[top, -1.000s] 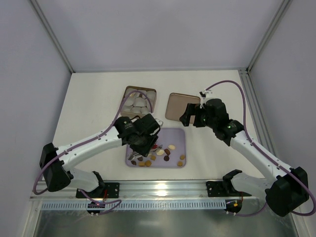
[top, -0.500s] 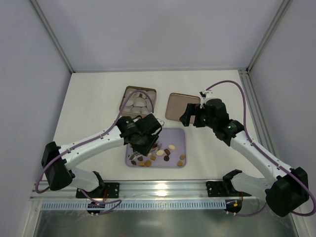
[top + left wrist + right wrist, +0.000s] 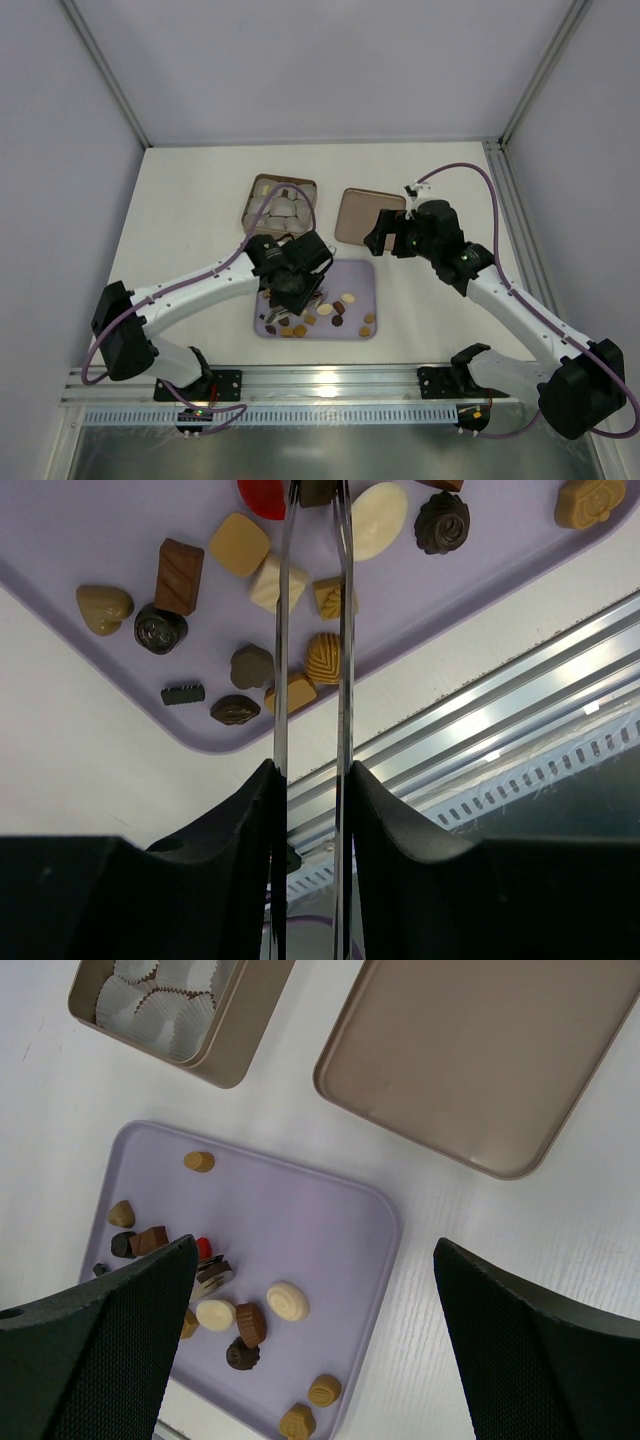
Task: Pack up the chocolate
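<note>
Left claw (image 3: 316, 486) stands narrow, tips above a dark chocolate (image 3: 318, 494); a red piece (image 3: 262, 492) and cream oval (image 3: 380, 518) flank it.

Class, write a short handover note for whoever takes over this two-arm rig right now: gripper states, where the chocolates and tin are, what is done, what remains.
Left gripper: fingers stand close together above a dark piece on the purple tray; nothing held.
Right gripper: wide open, empty, near the lid.
Chocolate: mostly scattered on the tray.
Tin: beyond the tray; a couple of the paper cups hold chocolates; the shallow brown lid lies beside it.
Done: a couple of pieces packed.
Left: move every remaining piece into the cups.
</note>
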